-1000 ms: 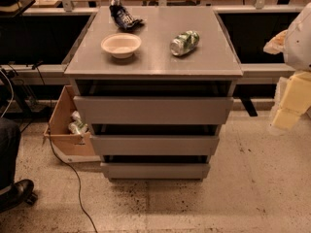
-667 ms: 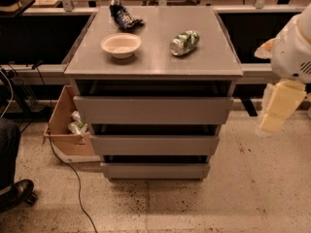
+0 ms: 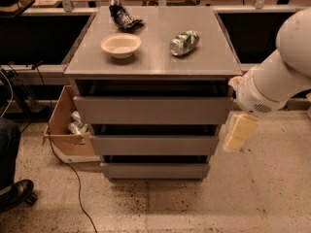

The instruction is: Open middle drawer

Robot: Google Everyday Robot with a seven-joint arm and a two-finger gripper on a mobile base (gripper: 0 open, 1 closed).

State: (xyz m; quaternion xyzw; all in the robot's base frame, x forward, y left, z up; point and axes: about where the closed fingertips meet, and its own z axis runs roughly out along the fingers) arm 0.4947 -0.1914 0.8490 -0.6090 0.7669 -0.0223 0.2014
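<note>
1. A speckled beige floor (image 3: pixel 252 198) runs under a grey drawer unit, with dark workbenches behind it.
2. The unit's flat top serves as a counter (image 3: pixel 155 59). On it are a pale bowl (image 3: pixel 121 45) at the left, a green and silver can (image 3: pixel 184 42) lying on its side at the right, and a dark crumpled packet (image 3: pixel 124 17) near the back edge.
3. Three grey handle-less fronts are stacked below the counter: the top drawer (image 3: pixel 153 110) with the tallest front, the middle drawer (image 3: pixel 154 144) under it, and the bottom drawer (image 3: pixel 155 170) with the shortest front.
4. The middle drawer looks pushed in. Its front lines up roughly with the other two, and a dark gap shows above it.
5. The white arm (image 3: pixel 272 81) comes in from the right edge and ends beside the unit's right side.
6. The cream-coloured hand (image 3: pixel 240 132) hangs down from the arm, just off the right ends of the top and middle drawers. It seems not to touch either one. The hand is open.
7. To the left of the unit, an open cardboard box (image 3: pixel 60 125) on the floor holds some cans.
8. A thin black cable (image 3: pixel 73 178) trails across the floor near the box, and a dark shoe (image 3: pixel 17 193) shows at the lower left edge.
</note>
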